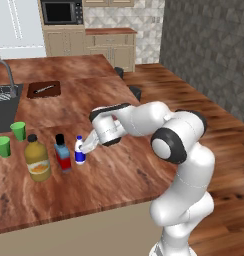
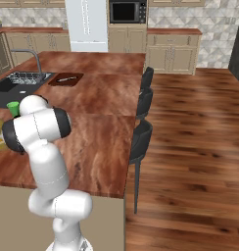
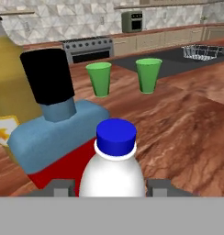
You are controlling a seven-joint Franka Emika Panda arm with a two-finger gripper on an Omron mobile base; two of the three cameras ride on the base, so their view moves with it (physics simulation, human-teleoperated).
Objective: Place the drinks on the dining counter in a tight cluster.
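On the dining counter (image 1: 114, 175) three drinks stand upright in a close row. The tall amber-yellow bottle (image 1: 38, 161) is leftmost, the squat blue flask (image 1: 63, 154) sits beside it, and the tiny white bottle (image 1: 80, 151) comes last. My gripper (image 1: 85, 148) reaches in from the right at the white bottle. In the hand view the white bottle (image 3: 113, 170) stands between the fingertips (image 3: 63, 188) with a slim gap on each side, so my gripper (image 3: 111, 189) is open around it. The flask (image 3: 54, 137) touches or nearly touches the white bottle, and the amber bottle (image 3: 8, 78) stands behind.
Two green cups (image 1: 17, 130) (image 1: 2, 146) stand left of the drinks, near the dark sink (image 1: 1, 102). A dark cutting board (image 1: 44, 89) lies farther back. Black stools (image 2: 141, 132) line the counter's right side. The counter's front edge runs close below the bottles.
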